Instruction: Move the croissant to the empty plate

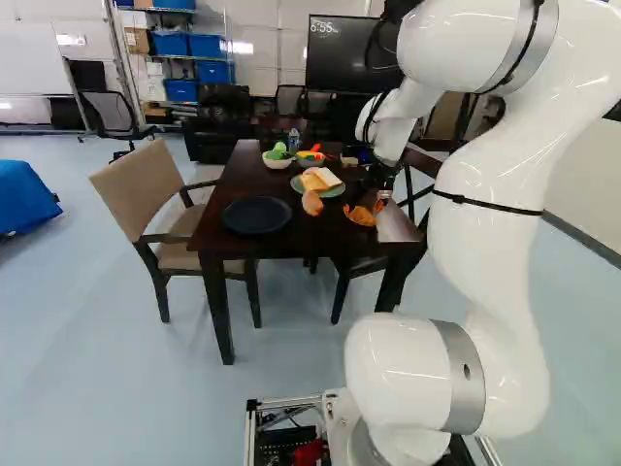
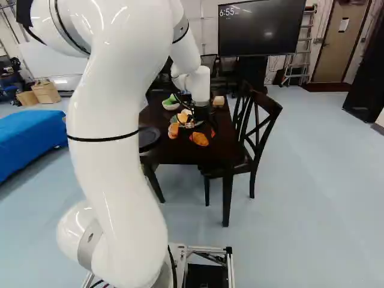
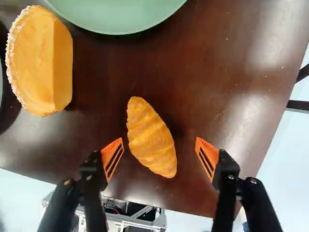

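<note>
My gripper (image 1: 374, 205) is low over the near right part of the table in the left base view. In the wrist view the gripper (image 3: 159, 140) is open, an orange-padded finger on each side of the croissant (image 3: 152, 137). Gaps show on both sides of it, the narrower at one finger. The croissant (image 1: 360, 216) lies on the tabletop, also seen in the right base view as an orange croissant (image 2: 199, 138). The empty dark plate (image 1: 257, 216) is at the left of the table in the left base view.
A rounded bread piece (image 3: 41, 63) lies beside the croissant. A green plate (image 3: 118, 14) is beyond; it holds bread slices (image 1: 319, 180). Two bowls (image 1: 277, 161) and a bottle (image 1: 294, 140) stand farther back. Chairs (image 1: 160, 209) flank the dark table (image 1: 320, 240).
</note>
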